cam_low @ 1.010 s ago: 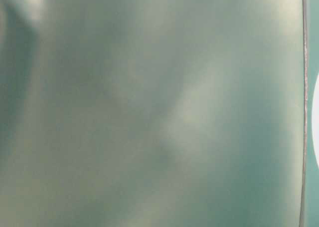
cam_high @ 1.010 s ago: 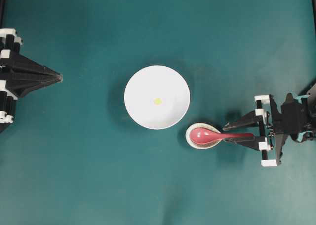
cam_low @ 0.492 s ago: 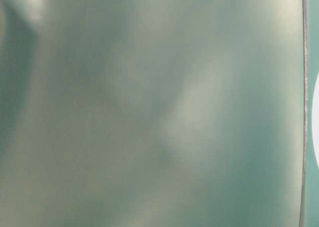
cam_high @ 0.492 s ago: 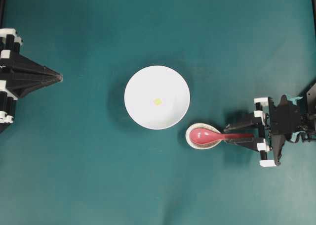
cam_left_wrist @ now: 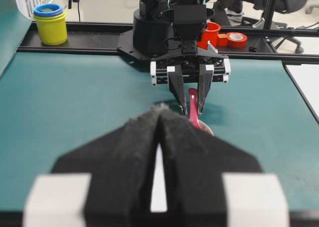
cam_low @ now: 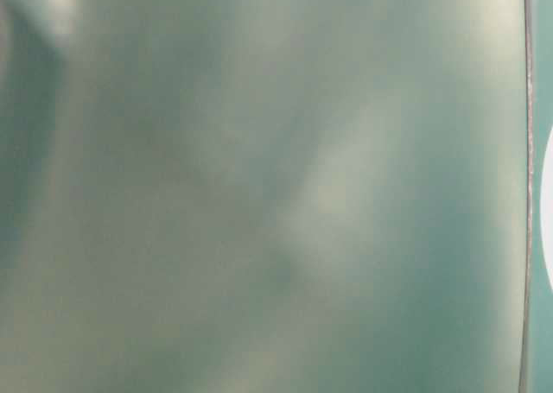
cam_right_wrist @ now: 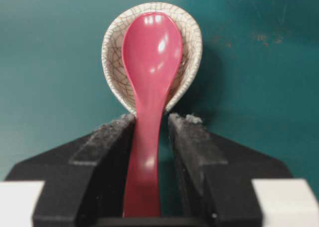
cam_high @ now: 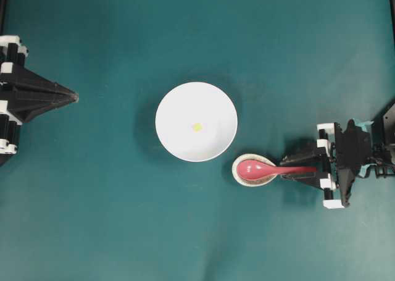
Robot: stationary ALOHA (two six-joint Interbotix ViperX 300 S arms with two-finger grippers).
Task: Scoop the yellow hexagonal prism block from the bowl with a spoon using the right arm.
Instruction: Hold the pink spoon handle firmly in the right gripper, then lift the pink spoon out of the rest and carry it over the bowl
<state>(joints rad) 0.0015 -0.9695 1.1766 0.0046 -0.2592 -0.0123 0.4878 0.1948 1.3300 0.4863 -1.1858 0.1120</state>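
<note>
The right end effector (cam_right_wrist: 152, 132) is open, its fingers either side of the spoon (cam_right_wrist: 148, 87) handle. The scoop lies in the rest (cam_right_wrist: 110, 52) beside the bowl (cam_high: 179, 102), which holds the block (cam_high: 197, 126). The left end effector (cam_high: 74, 97) is closed, well apart.

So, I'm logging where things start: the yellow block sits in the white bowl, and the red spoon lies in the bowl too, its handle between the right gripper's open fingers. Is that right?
Not quite. The red spoon lies in the small speckled spoon rest beside the white bowl, not in the bowl, as the overhead view shows. The rest holds: the yellow block sits in the bowl, and the spoon's handle runs between the open fingers of the right gripper.
</note>
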